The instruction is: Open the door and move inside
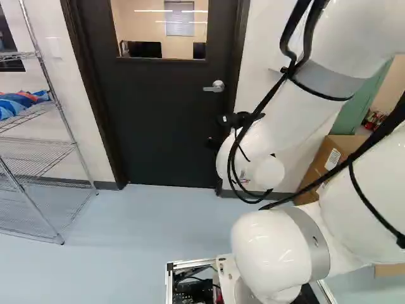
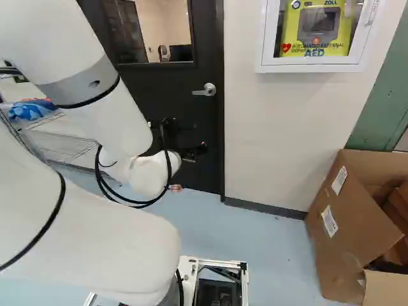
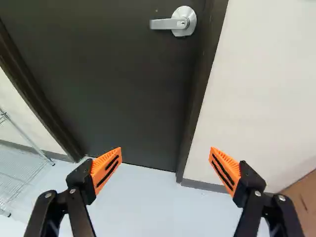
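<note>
A dark door [image 1: 158,114] with a window in its upper part stands closed in its frame ahead of the arm. Its silver lever handle [image 1: 214,87] is near the door's right edge; the same handle [image 2: 205,90] shows in the right base view. My gripper [image 2: 191,152] is at the arm's end, lower than the handle and apart from it. In the wrist view the gripper [image 3: 165,170] has its orange-padded fingers wide apart with nothing between them, and the handle [image 3: 173,23] lies ahead, beyond the fingertips.
A wire shelf rack [image 1: 38,152] with a blue bundle stands left of the door. Right of the door are a white wall [image 2: 280,134], a wall cabinet [image 2: 312,65] with a yellow device, and an open cardboard box [image 2: 344,236] on the floor.
</note>
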You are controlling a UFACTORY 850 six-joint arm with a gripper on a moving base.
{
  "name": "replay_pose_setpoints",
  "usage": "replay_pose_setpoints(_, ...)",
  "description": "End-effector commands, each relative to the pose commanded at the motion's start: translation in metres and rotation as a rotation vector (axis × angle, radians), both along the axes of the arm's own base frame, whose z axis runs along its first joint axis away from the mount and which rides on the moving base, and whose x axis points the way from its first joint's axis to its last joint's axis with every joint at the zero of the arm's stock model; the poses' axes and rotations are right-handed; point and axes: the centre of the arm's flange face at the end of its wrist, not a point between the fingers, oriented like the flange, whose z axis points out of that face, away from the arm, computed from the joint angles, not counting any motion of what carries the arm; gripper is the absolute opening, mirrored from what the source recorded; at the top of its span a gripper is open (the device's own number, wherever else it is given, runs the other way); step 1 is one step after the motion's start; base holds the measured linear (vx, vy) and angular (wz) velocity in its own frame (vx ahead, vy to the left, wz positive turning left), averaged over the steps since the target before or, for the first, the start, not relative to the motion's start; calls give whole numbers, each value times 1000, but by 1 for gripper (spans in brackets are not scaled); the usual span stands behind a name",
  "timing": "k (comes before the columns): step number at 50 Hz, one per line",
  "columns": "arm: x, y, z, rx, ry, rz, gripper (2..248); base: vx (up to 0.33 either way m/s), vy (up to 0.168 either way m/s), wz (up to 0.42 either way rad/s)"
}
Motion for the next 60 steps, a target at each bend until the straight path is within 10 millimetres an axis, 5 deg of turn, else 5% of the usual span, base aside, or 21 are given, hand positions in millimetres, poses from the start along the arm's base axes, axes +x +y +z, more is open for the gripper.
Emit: replay_pose_setpoints(60, 0, 0, 0, 0, 0, 0, 247, 108, 66, -19)
